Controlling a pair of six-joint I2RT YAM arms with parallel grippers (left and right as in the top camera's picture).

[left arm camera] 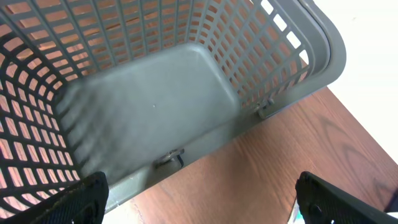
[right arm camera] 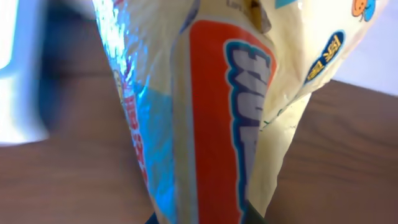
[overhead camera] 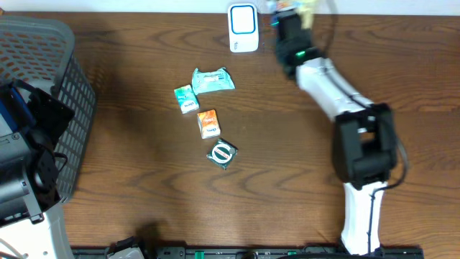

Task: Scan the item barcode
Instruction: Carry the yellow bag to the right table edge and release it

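My right gripper (overhead camera: pixel 291 16) is at the far edge of the table, shut on a cream, orange and blue snack packet (right arm camera: pixel 217 106). The packet (overhead camera: pixel 305 8) hangs just right of the white barcode scanner (overhead camera: pixel 243 29). In the right wrist view the packet fills the frame and hides most of the gripper (right arm camera: pixel 205 219); the scanner is a white blur (right arm camera: pixel 15 74) at the left. No barcode shows. My left gripper (left arm camera: pixel 199 200) is open and empty, above the grey basket (left arm camera: pixel 323 56).
The grey mesh basket (overhead camera: pixel 68 43) stands at the far left. In the middle of the table lie a teal packet (overhead camera: pixel 213 80), a small green box (overhead camera: pixel 186 98), an orange box (overhead camera: pixel 208 124) and a dark round-marked packet (overhead camera: pixel 222 153).
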